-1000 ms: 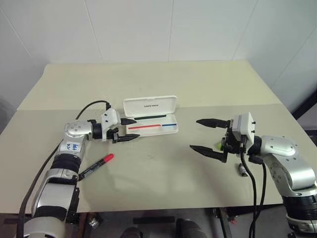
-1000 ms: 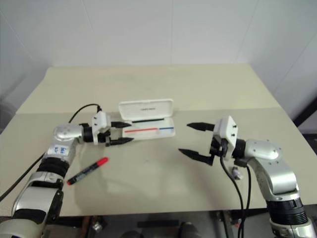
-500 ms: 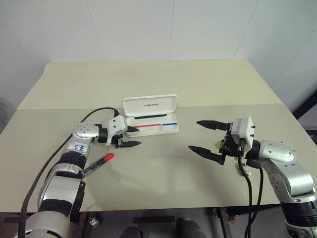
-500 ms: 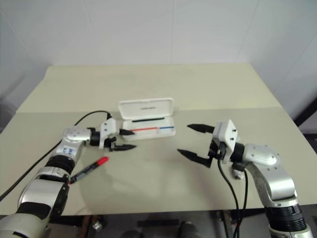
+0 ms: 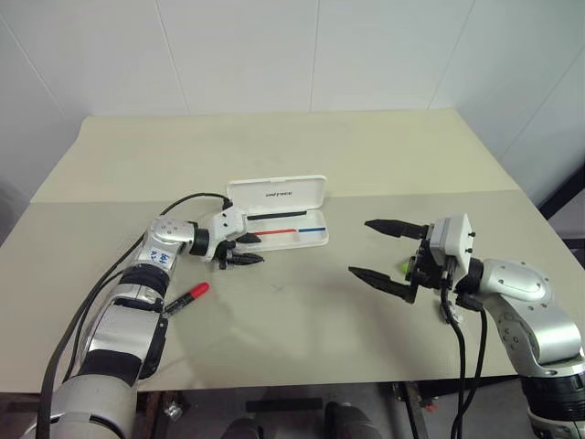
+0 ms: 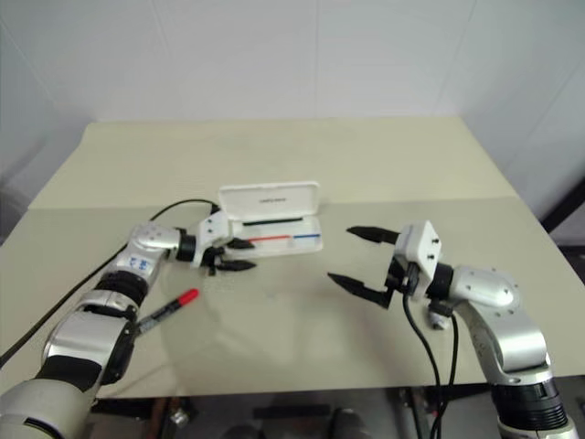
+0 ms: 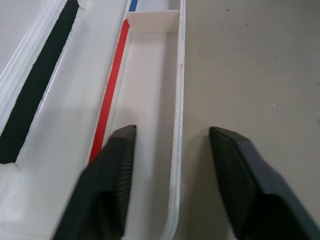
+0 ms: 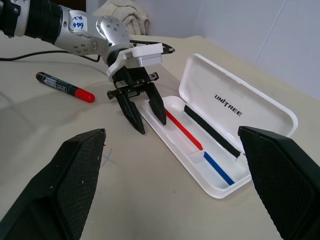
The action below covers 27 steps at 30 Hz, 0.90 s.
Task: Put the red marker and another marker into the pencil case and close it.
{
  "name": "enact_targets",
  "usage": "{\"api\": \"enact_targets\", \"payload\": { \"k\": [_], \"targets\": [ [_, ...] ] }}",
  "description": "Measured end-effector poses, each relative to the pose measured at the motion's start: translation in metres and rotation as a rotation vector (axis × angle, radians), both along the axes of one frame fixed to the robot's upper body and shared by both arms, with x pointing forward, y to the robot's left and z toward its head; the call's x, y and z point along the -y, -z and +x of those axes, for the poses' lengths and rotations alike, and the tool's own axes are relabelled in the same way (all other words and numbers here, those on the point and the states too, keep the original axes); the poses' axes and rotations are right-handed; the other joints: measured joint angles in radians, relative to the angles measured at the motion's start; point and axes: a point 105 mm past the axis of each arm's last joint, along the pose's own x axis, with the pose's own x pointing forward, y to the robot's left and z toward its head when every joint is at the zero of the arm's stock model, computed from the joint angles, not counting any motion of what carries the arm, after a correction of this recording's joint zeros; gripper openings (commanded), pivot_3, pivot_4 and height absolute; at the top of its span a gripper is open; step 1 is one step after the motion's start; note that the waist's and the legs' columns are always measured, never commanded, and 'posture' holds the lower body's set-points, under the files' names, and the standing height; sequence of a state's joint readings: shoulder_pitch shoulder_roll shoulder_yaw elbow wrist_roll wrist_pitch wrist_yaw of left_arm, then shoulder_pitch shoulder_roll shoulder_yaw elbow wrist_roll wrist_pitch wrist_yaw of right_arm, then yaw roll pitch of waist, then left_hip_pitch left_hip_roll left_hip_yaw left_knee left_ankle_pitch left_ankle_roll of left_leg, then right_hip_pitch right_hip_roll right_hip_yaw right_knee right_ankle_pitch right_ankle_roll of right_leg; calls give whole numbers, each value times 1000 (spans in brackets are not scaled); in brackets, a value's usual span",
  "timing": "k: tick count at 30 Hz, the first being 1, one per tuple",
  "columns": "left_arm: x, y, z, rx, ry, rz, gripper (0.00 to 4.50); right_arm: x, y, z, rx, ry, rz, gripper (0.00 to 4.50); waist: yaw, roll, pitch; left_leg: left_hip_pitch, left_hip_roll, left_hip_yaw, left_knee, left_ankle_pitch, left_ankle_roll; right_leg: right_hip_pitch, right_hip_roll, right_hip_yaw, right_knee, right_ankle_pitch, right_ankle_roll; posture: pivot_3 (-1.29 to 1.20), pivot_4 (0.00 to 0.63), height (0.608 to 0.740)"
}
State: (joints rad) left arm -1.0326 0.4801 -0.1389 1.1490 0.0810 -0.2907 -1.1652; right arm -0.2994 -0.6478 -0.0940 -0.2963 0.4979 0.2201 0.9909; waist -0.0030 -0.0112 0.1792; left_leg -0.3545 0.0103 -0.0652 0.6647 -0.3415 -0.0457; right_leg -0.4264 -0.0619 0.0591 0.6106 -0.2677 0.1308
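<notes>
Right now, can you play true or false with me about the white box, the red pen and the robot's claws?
1. The white hard plastic pencil case lies open on the table. True.
2. The slim red-capped marker is inside the case. False: it lies on the beige table, beside the left arm.
3. The left claw straddles the case's front wall, one finger inside, one outside. True.
4. The right claw is shut tight. False: its fingers stand wide apart, holding nothing.
5. The case has a red stripe and a blue stripe inside. True.
</notes>
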Motion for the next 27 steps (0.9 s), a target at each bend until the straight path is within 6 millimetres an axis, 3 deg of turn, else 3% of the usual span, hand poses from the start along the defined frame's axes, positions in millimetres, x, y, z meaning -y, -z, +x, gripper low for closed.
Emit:
{"api": "enact_targets", "payload": {
  "k": [4,18,27],
  "targets": [
    [1,-1,0,-9,7,14,38,0,-3,1,10,-1,-2,4500,0,0,0,0,0,0,0,0,0,0,0,0,0,0,0,0,150,740],
    [3,-4,-4,-8,50,25,38,-1,-7,1,24,-4,-2,4500,1,0,0,0,0,0,0,0,0,0,0,0,0,0,0,0,150,740],
    [20,4,-43,25,272,52,38,6,-3,1,3,12,-4,4500,2,0,0,-1,0,0,0,0,0,0,-1,0,-1,0,0,0,150,740]
  ]
}}
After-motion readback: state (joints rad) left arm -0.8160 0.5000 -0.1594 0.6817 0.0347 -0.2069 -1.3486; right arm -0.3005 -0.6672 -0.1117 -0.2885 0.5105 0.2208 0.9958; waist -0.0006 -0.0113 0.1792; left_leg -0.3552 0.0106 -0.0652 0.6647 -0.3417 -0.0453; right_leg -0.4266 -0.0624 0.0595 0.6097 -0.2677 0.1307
